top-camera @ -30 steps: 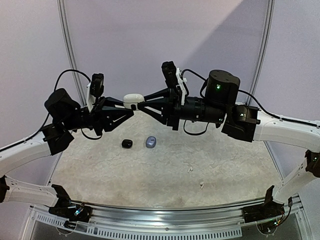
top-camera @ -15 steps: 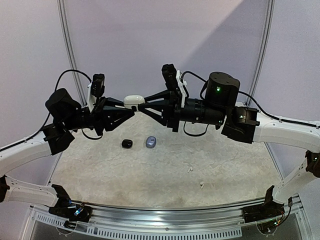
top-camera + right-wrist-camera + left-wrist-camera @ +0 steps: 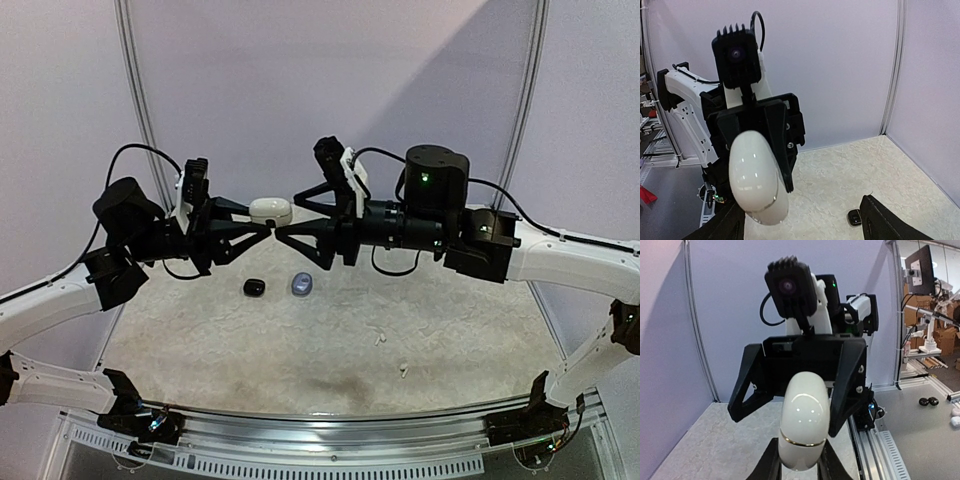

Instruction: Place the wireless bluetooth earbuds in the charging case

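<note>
Gripping the case (image 3: 270,211) aloft, earbuds (image 3: 380,338) mere specks

Only the top view shows the earbuds, as two pale specks on the table (image 3: 200,340), too small to make out. The white case hangs well above them, clamped in the left pincer (image 3: 268,230), whose fingertips the left wrist view shows at the case. The right pincer (image 3: 288,216) stands wide about the case's other end; contact cannot be told. A black case (image 3: 855,217) lies below, near a grey case (image 3: 302,284).
</note>
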`<control>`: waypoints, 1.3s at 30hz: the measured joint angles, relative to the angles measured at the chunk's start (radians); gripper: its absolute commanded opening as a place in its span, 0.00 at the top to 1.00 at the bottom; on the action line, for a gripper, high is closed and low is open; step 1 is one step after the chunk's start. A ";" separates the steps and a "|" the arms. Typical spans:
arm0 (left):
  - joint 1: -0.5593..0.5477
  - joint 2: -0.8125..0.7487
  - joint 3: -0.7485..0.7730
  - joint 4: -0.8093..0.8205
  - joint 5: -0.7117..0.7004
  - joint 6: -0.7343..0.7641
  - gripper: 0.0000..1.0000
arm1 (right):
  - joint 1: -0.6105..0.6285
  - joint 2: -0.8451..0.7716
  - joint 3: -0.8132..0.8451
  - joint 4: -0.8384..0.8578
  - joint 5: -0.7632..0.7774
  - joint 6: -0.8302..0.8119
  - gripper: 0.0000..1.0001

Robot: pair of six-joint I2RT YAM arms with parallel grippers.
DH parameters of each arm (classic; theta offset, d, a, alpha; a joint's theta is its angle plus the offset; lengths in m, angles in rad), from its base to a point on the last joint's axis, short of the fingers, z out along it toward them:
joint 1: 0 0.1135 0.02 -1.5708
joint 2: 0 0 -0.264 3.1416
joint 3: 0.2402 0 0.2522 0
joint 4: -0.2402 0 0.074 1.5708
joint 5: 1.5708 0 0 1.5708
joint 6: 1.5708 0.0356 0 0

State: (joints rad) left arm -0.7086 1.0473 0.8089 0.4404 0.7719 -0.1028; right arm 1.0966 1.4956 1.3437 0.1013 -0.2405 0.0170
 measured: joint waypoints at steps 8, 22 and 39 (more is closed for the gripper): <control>0.000 0.000 0.000 -0.106 -0.001 0.182 1.00 | 0.000 0.023 0.071 -0.061 0.003 0.000 0.21; 0.000 0.000 0.000 -0.179 -0.016 0.267 1.00 | 0.011 0.060 0.141 -0.211 0.061 -0.064 0.25; 0.002 0.000 -0.013 -0.267 0.011 0.325 1.00 | 0.007 0.064 0.142 -0.200 0.114 -0.040 0.29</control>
State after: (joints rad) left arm -0.7071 1.0477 0.7959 0.1730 0.7830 0.2222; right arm 1.1038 1.5600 1.4857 -0.0986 -0.1261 -0.0231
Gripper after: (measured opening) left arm 0.214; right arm 0.710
